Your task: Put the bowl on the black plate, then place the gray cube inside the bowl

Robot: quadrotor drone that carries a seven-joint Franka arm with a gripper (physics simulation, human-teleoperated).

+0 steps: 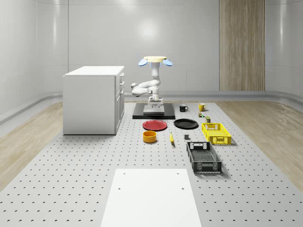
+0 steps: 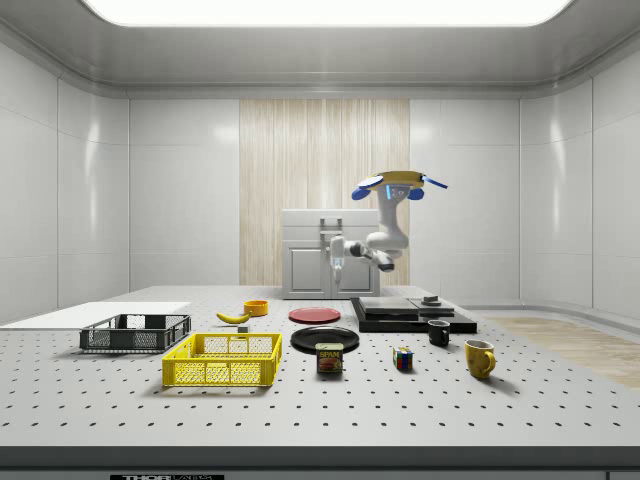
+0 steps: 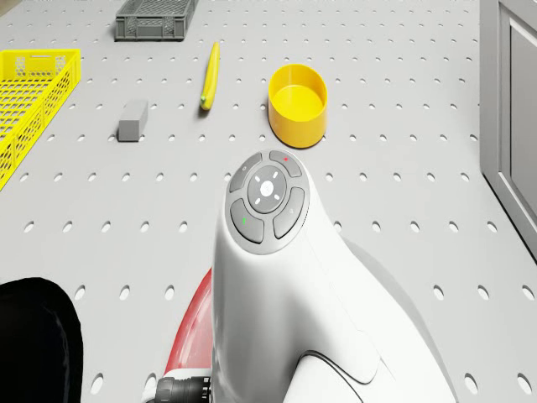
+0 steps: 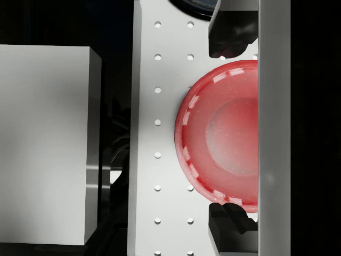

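While unreadable elsewhere, "SPAM" tin (image 2: 329, 358) label

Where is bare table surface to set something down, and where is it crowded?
Free: the perforated table in front of the white cabinet, beside the yellow bowl. Crowded: between the black plate, yellow crate and dark crate.

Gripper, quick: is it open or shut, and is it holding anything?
Gripper: open, holding nothing; its fingers stand apart above the red plate. The drone hovers over the black platform.
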